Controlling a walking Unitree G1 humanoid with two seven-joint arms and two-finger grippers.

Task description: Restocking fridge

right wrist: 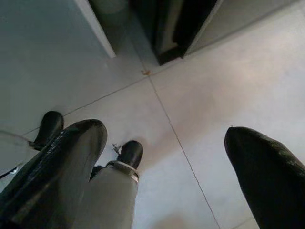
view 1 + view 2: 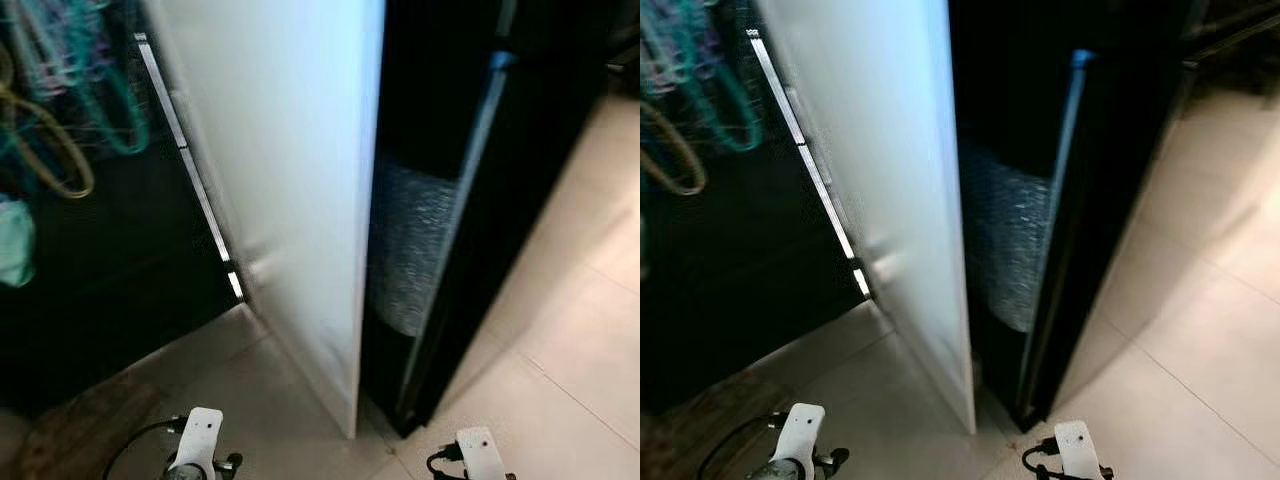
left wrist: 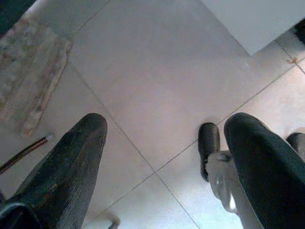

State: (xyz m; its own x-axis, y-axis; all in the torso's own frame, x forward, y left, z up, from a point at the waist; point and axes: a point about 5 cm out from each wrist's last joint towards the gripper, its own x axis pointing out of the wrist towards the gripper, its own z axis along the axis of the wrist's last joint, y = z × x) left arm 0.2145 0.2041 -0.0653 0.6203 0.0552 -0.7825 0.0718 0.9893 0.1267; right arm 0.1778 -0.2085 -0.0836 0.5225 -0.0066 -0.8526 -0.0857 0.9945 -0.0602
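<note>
Standing upright before the robot, a white partition panel shows its broad face, with a dark space behind it and a black panel on the right. Pale floor tiles (image 2: 570, 330) spread beneath, and a worn mat (image 3: 28, 71) lies off to the left by a dark glossy cabinet (image 2: 110, 270). Both arms hang low. The left pincer (image 3: 164, 143) points down at the tiles with its fingers (image 3: 71, 162) spread apart, holding nothing. The right pincer (image 1: 164, 152) likewise hangs apart and empty above the floor, near the panel's lower corner.
</note>
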